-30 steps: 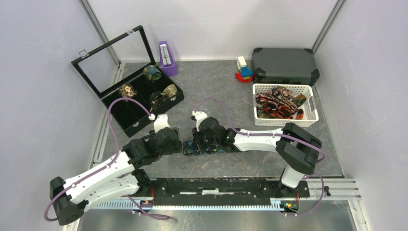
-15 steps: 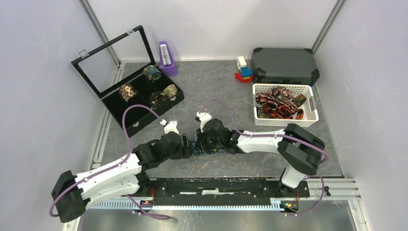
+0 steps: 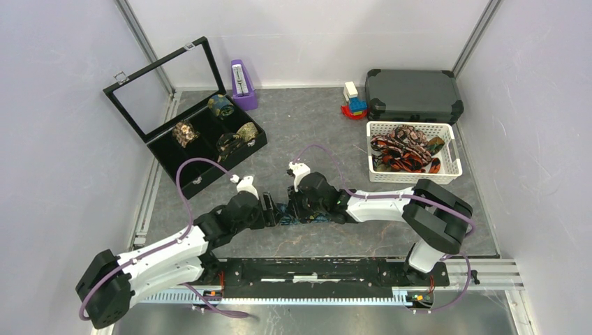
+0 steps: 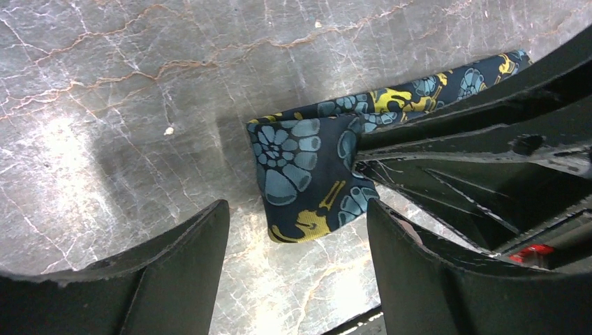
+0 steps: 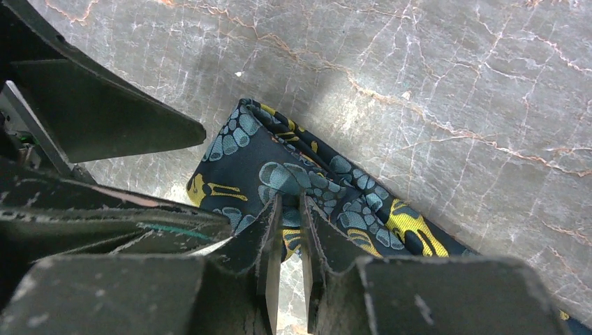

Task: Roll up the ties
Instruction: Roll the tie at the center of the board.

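Your navy tie (image 4: 307, 181) lies on the tabletop (image 4: 105, 105), long axis running left to right between the arms; its folded end faces your spread left pincer (image 4: 297, 206); your right pincer (image 5: 290, 202), nearly pressed together, seems to pinch fabric behind that fold.

A navy tie (image 4: 300, 160) with blue-and-gold flowers lies flat, its end folded over, by the table's (image 3: 307, 125) near edge, while loose red-brown ties (image 3: 401, 152) heap toward its right edge.
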